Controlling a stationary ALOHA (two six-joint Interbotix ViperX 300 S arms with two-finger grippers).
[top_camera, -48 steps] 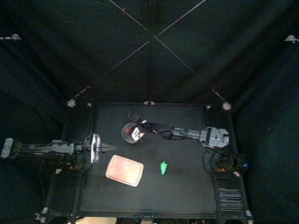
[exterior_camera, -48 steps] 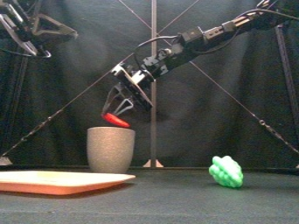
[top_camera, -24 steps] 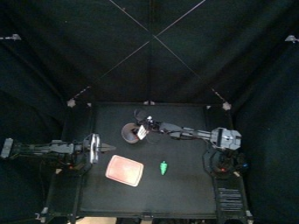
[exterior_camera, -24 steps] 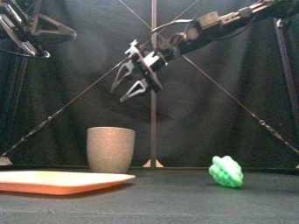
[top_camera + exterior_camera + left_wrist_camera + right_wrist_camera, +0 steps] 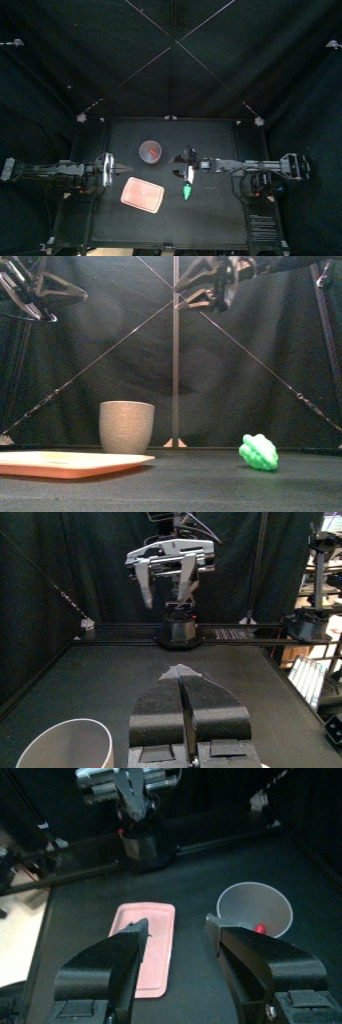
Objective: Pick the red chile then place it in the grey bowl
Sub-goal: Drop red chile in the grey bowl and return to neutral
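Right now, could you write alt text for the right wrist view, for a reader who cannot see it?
The red chile lies inside the grey bowl, seen from above past the right gripper's open fingers. A pink tray lies flat on the black table beside the bowl, apart from it, and the left arm hangs at the far side.

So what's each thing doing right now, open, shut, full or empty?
Red chile: inside the grey bowl.
Grey bowl: upright, chile in it.
Pink tray: flat, empty.
Green toy: lying on the table.
Right gripper: open, empty, raised.
Left gripper: shut, empty, resting at left.
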